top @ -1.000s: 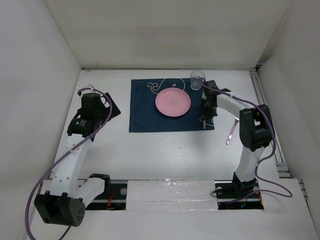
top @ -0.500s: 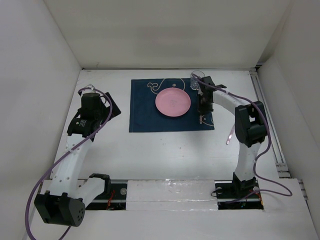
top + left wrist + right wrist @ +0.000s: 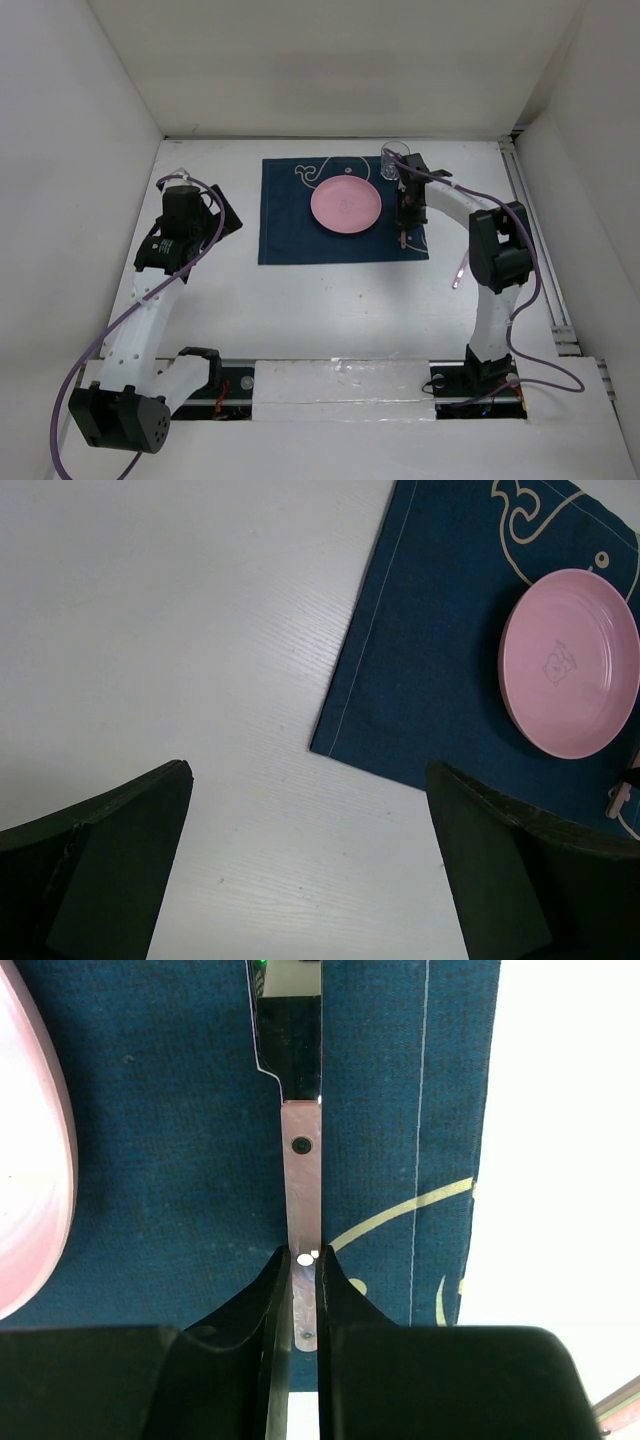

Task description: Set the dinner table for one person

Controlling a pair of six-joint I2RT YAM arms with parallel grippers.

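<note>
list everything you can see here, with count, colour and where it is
table: 1, white, under everything
placemat: 1, navy with white fish, table's far middle
plate: 1, pink, on placemat
glass: 1, clear, placemat's far right corner
knife: 1, pink handle, over placemat right of plate
utensil: 1, pinkish, on table right of placemat, kind unclear
left gripper: 1, black, open, above table left of placemat
right gripper: 1, black, shut on knife

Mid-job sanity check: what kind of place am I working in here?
Likely a lab test cell, not a home: white panel walls enclose a white table, two arms are bolted to its near edge, and one placemat holds a pink plate.
</note>
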